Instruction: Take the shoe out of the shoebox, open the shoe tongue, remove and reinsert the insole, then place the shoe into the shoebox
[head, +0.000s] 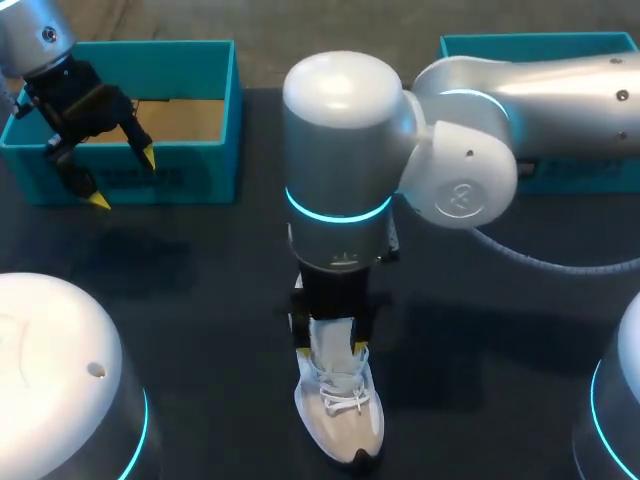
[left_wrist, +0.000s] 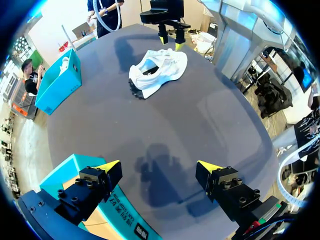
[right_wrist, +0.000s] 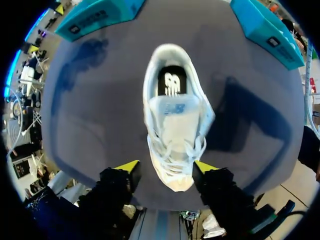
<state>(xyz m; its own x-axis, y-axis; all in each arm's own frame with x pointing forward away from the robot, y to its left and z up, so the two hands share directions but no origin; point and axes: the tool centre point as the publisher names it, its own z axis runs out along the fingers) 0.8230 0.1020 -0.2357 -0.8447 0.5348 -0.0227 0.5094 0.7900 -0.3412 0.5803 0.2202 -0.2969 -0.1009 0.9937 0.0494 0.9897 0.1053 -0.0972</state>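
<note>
1. Your right gripper (right_wrist: 166, 166) hangs straight down over the shoe (right_wrist: 174, 120). Its yellow-tipped fingers (right_wrist: 129, 166) are spread and stand on either side of the laced forefoot, and they are closing.
2. Your left gripper (left_wrist: 159, 165) is released and holds nothing. It hovers at the front wall of the left shoebox (head: 200, 175), well apart from the shoe.
3. The dark table (head: 200, 300) carries two teal boxes. The left shoebox sits under your left arm, and the second shoebox (head: 540, 45) sits at the far right corner.
4. The white shoe stands upright on its sole in the middle of the table, outside both boxes. Its toe points away from them.
5. The tongue (right_wrist: 175, 112) lies over the opening, with the insole (right_wrist: 169, 82) visible behind it and apparently seated at the heel. The tongue and insole steps look like the work in hand.
6. The laces (head: 340, 398) lie loose across the forefoot.
7. Nothing braces the shoe, so closing on the soft upper or pulling the tongue could lift, tip or skid the whole shoe instead of opening it.
8. A fingertip could snag a lace loop and drag the shoe along.
9. Your right wrist blocks the head camera's sight of the collar, so a missed grip there may only show in the wrist view.
</note>
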